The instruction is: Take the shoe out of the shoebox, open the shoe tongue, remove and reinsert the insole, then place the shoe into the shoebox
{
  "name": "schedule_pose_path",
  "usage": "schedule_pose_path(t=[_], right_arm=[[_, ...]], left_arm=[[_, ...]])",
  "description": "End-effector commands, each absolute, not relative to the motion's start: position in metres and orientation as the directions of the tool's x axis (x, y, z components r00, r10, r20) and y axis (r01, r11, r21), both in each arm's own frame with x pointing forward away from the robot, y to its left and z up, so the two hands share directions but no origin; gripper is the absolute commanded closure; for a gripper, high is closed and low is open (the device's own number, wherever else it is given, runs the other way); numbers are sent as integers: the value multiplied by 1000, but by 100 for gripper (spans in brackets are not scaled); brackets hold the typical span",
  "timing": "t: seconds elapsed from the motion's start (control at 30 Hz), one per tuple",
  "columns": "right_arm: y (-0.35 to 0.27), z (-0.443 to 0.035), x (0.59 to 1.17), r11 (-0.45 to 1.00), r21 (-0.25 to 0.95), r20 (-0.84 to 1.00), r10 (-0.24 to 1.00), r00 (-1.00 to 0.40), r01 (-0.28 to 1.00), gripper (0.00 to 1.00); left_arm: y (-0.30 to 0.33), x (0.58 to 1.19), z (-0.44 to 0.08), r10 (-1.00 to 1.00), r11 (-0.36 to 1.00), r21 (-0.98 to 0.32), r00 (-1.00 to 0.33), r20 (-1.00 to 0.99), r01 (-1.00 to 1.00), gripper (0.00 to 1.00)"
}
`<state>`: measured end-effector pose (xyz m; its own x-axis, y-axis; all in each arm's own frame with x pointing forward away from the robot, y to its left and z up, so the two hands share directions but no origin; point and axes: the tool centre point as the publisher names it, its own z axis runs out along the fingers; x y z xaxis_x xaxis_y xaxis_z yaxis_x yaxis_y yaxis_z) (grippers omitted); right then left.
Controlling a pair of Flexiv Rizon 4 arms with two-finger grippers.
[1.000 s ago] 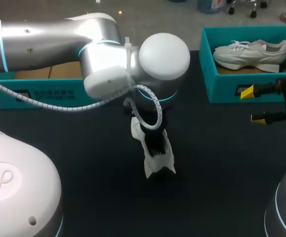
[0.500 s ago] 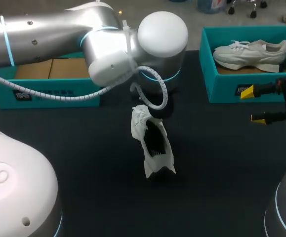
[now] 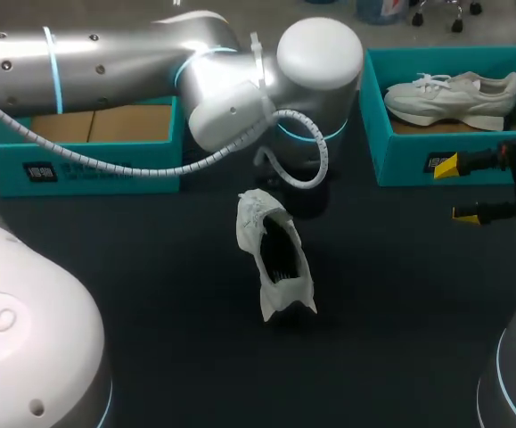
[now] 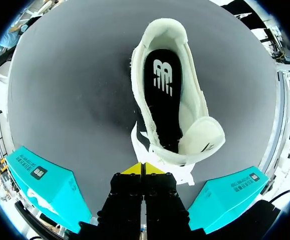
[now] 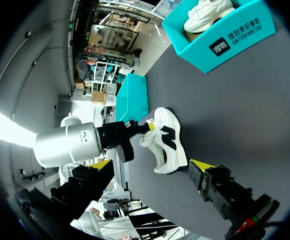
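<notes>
White shoe [image 3: 275, 254]: stands on its sole in the middle of the black table [image 3: 151, 267], outside both boxes, with its toe end toward the far side and its heel toward the robot.
Insole [image 4: 164, 95]: black and lying flat inside the shoe. Only the left wrist view looks straight down the opening and shows it. The head view gives just a dark interior, and the right wrist view shows only the shoe's side.
Tongue [image 4: 202, 140]: a padded white flap turned forward over the toe end, leaving the opening wide.
Left arm [image 3: 106, 62]: comes in from the left and crosses above the left shoebox, with its wrist over the far middle of the table.
Left gripper [image 4: 142, 168]: its yellow tips are pressed together with nothing seen between them, right at the toe end of the shoe. The head view hides it under the wrist. The right wrist view shows it from the side, at the toe. Whether it touches the shoe cannot be told.
Right gripper [image 3: 458, 189]: fingers spread wide and holding nothing. It sits near the table's right edge, in front of the right shoebox and well apart from the shoe. In its own view the shoe lies ahead of it.
Left shoebox [image 3: 88, 183]: teal and open-topped, with a brown cardboard floor showing, partly covered by the arm.
Right shoebox [image 3: 400, 160]: teal, with a second white shoe [image 3: 454, 94] inside it.
</notes>
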<state>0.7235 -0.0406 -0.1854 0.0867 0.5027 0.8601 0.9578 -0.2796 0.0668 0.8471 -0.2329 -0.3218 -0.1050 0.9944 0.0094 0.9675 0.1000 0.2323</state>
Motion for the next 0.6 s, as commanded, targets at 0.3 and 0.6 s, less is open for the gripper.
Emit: schedule_pose_path(t=[0.3,0.6], right_arm=[[-40,-185,723,-280,66,858,505,89,958,0],[-40,-185,723,-280,66,858,505,89,958,0]], left_arm=[[-209,828,-321,996,79,220,-85,20,972,100],[-199,828,-321,990,127,257,-136,20,958,100]])
